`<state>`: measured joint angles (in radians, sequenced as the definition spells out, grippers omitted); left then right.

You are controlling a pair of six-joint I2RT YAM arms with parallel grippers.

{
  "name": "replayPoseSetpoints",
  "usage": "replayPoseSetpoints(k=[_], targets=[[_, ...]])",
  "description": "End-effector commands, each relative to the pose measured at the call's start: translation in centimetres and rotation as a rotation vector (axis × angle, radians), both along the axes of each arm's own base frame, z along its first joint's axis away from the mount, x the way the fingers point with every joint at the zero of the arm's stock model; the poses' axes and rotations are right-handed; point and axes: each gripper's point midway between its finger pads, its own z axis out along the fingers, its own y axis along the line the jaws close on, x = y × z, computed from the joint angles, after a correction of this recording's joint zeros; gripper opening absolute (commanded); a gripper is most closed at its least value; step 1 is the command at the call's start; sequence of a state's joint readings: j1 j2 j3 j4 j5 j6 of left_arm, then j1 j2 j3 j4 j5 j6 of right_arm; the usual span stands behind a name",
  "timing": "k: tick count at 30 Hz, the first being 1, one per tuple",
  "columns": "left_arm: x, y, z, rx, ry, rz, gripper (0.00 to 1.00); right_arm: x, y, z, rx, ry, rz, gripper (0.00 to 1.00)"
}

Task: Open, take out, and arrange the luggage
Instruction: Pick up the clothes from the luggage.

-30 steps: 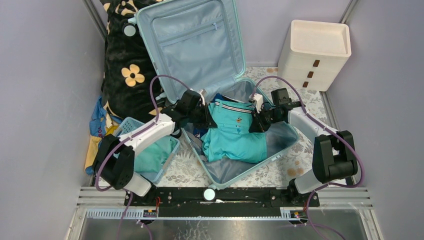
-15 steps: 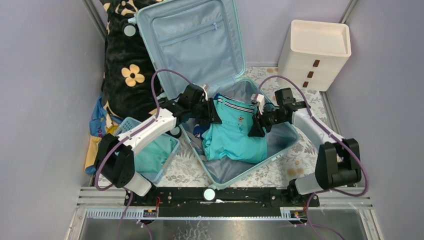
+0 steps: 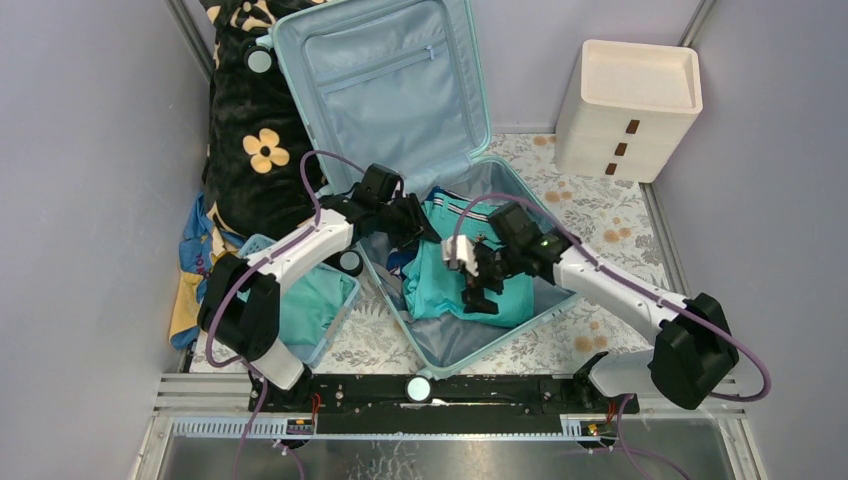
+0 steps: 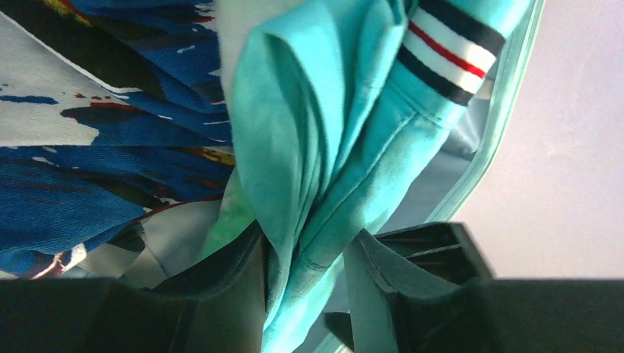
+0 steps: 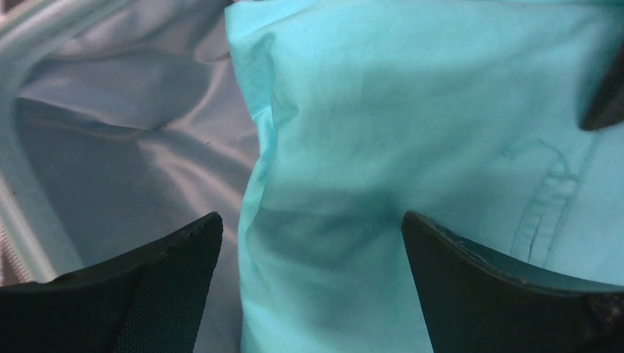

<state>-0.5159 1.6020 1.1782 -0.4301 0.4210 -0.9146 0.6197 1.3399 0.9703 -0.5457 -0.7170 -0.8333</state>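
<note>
One luggage (image 3: 395, 90) lies open on the table (image 3: 590, 335), lid raised at the back. Beside it are one flowered blanket (image 3: 250, 130), one drawer unit (image 3: 625, 110) and one basket (image 3: 252, 248). One shirt (image 3: 440, 290) lies inside the luggage. Of the two grippers, the right gripper (image 5: 310, 220) stands wide apart over the shirt. The left gripper (image 4: 309, 235) has a shirt fold between its fingers (image 4: 235, 287); I cannot tell if it is clamped.
</note>
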Motion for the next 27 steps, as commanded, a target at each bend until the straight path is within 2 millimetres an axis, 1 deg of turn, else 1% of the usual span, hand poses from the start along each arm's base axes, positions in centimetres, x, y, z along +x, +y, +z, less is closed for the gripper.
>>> replayPoseSetpoints(k=[1, 3, 6, 8, 9, 10, 11, 14, 17, 19, 20, 23, 24, 26, 27], targets=[[1.9, -2.1, 3.1, -0.181, -0.006, 0.042, 0.44, 3.0, 1.0, -1.1, -0.116, -0.239, -0.150, 1.00], [1.9, -2.1, 3.0, -0.190, 0.004, 0.043, 0.44, 3.1, 1.4, -1.7, -0.149, -0.299, -0.174, 1.00], [1.9, -2.2, 3.0, -0.196, 0.002, 0.038, 0.44, 3.2, 1.3, -3.4, -0.211, -0.378, -0.196, 1.00], [1.9, -2.3, 3.1, -0.210, -0.004, 0.029, 0.44, 3.1, 1.0, -4.8, -0.262, -0.417, -0.205, 0.95], [1.8, -2.4, 3.1, -0.218, -0.007, 0.024, 0.45, 3.0, 0.8, -5.4, -0.279, -0.425, -0.209, 0.90], [1.9, -2.5, 3.3, -0.232, -0.018, 0.017, 0.45, 3.5, 0.4, -5.9, -0.312, -0.443, -0.233, 0.81], [1.8, -2.6, 3.4, -0.243, -0.023, 0.008, 0.45, 3.8, 0.2, -6.1, -0.328, -0.449, -0.251, 0.71], [1.7, -2.6, 3.6, -0.252, -0.045, -0.010, 0.48, 4.6, -0.3, -6.2, -0.364, -0.474, -0.286, 0.51], [1.8, -2.0, 4.1, -0.237, -0.095, -0.025, 0.56, 4.3, -0.1, -5.9, -0.344, -0.444, -0.285, 0.32], [2.1, -1.2, 4.5, -0.204, -0.149, -0.027, 0.64, 4.0, -0.1, -5.4, -0.301, -0.361, -0.292, 0.20], [2.3, -0.6, 4.6, -0.170, -0.180, -0.024, 0.68, 3.7, 0.0, -5.1, -0.268, -0.303, -0.289, 0.16], [3.0, 2.0, 5.2, -0.030, -0.299, -0.011, 0.79, 3.3, -0.4, -3.3, -0.145, -0.159, -0.289, 0.08], [3.1, 2.8, 5.8, 0.004, -0.342, -0.008, 0.82, 3.2, -0.4, -2.5, -0.105, -0.129, -0.288, 0.07], [2.9, 3.8, 6.8, 0.031, -0.402, -0.011, 0.90, 3.2, -0.6, -1.2, -0.041, -0.064, -0.292, 0.04], [2.5, 4.0, 7.1, 0.020, -0.411, -0.018, 0.93, 3.1, -0.6, -0.7, -0.012, -0.030, -0.288, 0.03]])
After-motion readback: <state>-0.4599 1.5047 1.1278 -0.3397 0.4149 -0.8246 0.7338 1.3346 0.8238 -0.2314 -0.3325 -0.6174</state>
